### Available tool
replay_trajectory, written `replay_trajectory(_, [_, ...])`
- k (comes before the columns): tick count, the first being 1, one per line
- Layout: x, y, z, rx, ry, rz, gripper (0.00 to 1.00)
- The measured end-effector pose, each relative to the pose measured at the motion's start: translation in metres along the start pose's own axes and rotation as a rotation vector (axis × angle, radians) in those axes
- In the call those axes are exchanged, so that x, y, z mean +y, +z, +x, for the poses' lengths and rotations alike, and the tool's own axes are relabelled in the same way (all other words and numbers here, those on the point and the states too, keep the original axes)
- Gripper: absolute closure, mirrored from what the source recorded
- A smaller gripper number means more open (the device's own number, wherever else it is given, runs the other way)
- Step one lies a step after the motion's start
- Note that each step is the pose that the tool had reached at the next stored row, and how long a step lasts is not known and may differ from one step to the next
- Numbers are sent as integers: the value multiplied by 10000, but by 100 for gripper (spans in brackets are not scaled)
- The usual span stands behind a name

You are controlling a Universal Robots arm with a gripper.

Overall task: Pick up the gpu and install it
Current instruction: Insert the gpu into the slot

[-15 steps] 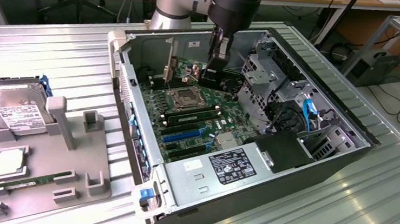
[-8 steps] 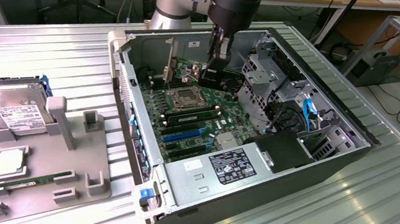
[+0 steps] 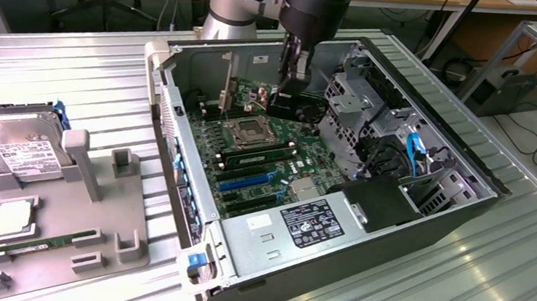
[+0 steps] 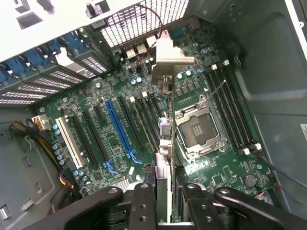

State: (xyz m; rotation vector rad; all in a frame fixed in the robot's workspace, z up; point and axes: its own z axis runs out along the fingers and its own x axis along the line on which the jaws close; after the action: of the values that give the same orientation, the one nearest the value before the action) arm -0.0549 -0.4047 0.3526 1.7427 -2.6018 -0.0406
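The open computer case [image 3: 178,186] lies on its side on the metal table, and my arm reaches down into it. My gripper [image 4: 165,191] [image 3: 288,97] is shut on the gpu [image 4: 164,143] [image 3: 258,97]. The gpu is a thin dark card seen edge-on between the black fingers [image 4: 144,196]. Its silver bracket [image 4: 170,62] points toward the case's rear grille. The card hangs above the motherboard [image 4: 110,143], over the black slots between the blue slot [image 4: 120,129] and the CPU socket [image 4: 199,129] [image 3: 250,131]. I cannot tell whether its lower edge touches a slot.
Inside the case, the drive cage [image 3: 360,107] and cables stand close on the exterior view's right of the gripper, and a power supply [image 3: 311,223] sits at the front. On the exterior view's left, a grey fixture [image 3: 57,227] holds a RAM stick [image 3: 36,243], with a blue-framed hard drive [image 3: 22,136] behind.
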Motion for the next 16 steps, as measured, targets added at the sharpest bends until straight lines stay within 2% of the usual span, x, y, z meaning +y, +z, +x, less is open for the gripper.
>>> replay_trajectory(16, [0,0,0,14,-513,-3,74])
